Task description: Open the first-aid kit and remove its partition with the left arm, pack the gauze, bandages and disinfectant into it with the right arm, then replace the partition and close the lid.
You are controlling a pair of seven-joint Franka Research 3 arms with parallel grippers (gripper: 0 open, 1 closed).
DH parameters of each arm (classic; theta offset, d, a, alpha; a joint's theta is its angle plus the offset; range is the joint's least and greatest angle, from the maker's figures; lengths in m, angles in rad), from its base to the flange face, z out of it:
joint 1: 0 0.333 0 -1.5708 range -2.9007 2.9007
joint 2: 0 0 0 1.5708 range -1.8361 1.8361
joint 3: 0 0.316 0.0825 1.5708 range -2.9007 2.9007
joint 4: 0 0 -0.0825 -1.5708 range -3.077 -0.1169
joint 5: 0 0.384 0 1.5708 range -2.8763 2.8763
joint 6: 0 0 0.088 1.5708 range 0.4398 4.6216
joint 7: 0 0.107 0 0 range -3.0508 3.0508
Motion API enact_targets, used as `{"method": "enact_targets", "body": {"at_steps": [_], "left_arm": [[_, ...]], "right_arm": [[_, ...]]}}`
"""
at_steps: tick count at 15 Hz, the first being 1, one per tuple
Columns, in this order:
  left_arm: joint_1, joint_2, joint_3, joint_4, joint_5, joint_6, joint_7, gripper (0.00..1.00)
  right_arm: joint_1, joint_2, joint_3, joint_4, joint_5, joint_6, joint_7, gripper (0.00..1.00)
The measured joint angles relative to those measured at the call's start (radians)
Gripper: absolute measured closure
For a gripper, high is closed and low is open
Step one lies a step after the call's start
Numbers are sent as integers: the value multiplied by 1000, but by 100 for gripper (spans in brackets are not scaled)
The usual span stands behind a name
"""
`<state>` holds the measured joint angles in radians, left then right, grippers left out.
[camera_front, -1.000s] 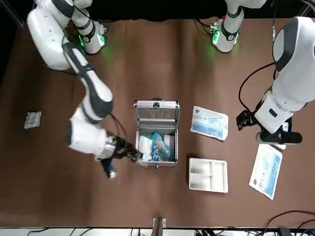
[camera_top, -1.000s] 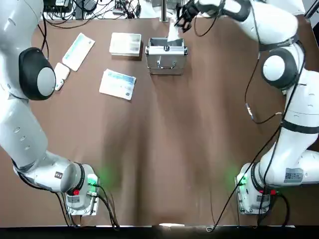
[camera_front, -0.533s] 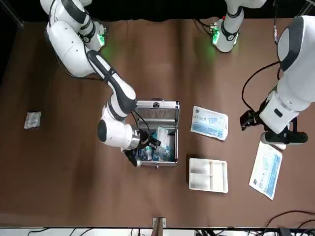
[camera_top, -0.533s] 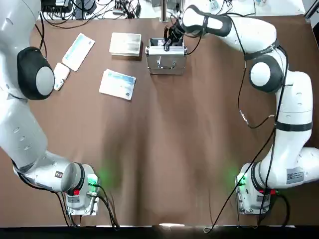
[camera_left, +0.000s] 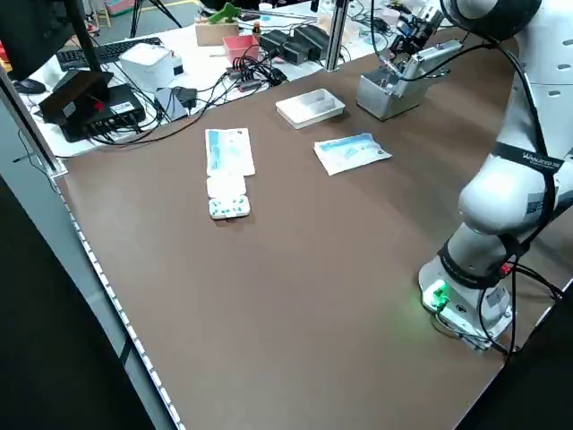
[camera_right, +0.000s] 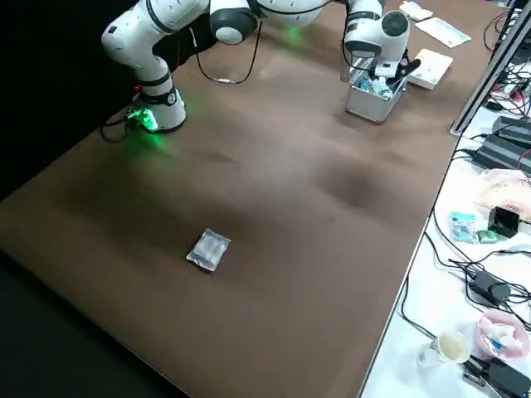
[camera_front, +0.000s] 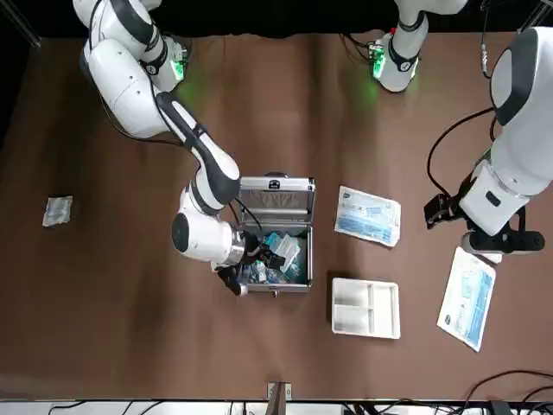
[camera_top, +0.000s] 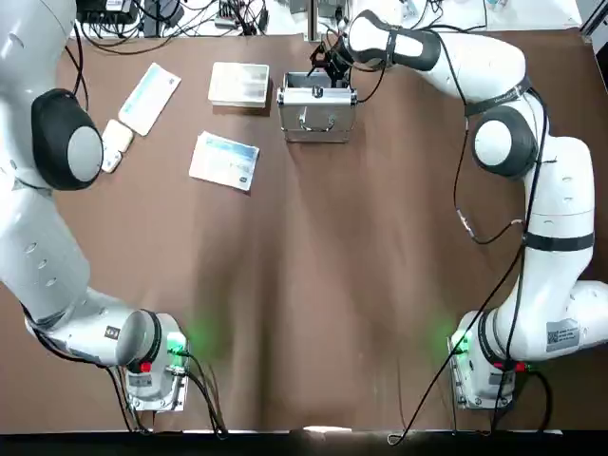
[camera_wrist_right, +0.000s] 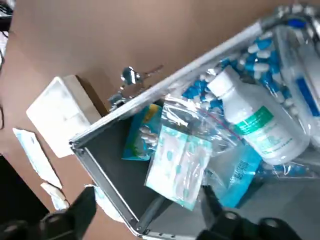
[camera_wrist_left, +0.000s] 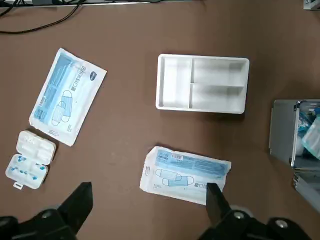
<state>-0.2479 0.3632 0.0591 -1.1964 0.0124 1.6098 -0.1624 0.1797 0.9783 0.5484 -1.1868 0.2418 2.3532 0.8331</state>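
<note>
While the right arm (camera_top: 532,161) is extending to the case (camera_top: 328,131), the top view is listing these items: one lid (camera_top: 296,120), standing open on the case's robot side; one partition (camera_top: 239,84), lying on the bench (camera_top: 285,285) just beside the case, to its left; two printed packets (camera_top: 223,161), lying flat; and the left arm (camera_top: 57,142), reaching over the bench's left part.

Front view: the right arm's black end is hanging over the open case; the partition is showing its divided compartments. One small silvery packet (camera_front: 58,211) is lying well apart, on the right arm's side.

Left side view: the partition is resting between the case and one printed packet; a pill box (camera_left: 228,206) is lying open near the other.

Right side view: the case is holding packets beneath the right arm's end.

Left wrist view: the left end effector (camera_wrist_left: 150,197) is keeping its fingers spread, gripping nothing. The pill box is displaying blue-marked contents.

Right wrist view: the right end effector (camera_wrist_right: 150,200) is holding its fingers spread at the case. Inside, the disinfectant (camera_wrist_right: 265,122), white with a green label band, is lying tilted among clear bags of blue-and-white capsules (camera_wrist_right: 262,60); a pale green-and-white packet (camera_wrist_right: 180,165) is lying nearer the fingers.
</note>
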Motion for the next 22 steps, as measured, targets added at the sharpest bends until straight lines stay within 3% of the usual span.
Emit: {"method": "enact_targets", "body": {"at_steps": [1, 2, 7, 16, 22], "left_arm": [[0, -1, 0, 0, 0, -2, 0, 0], [0, -2, 0, 0, 0, -5, 0, 0], [0, -3, 0, 0, 0, -9, 0, 0], [0, -9, -1, 0, 0, -38, 0, 0], [1, -9, -1, 0, 0, -40, 0, 0]], "right_arm": [[-4, -5, -1, 3, 0, 0, -3, 5], [-12, -10, -2, 6, 0, -6, -5, 3], [-133, -59, -8, 20, -11, -234, -88, 2], [-524, -181, -7, 26, -277, -760, -416, 2], [-771, -242, -9, -23, -435, -886, -699, 2]]}}
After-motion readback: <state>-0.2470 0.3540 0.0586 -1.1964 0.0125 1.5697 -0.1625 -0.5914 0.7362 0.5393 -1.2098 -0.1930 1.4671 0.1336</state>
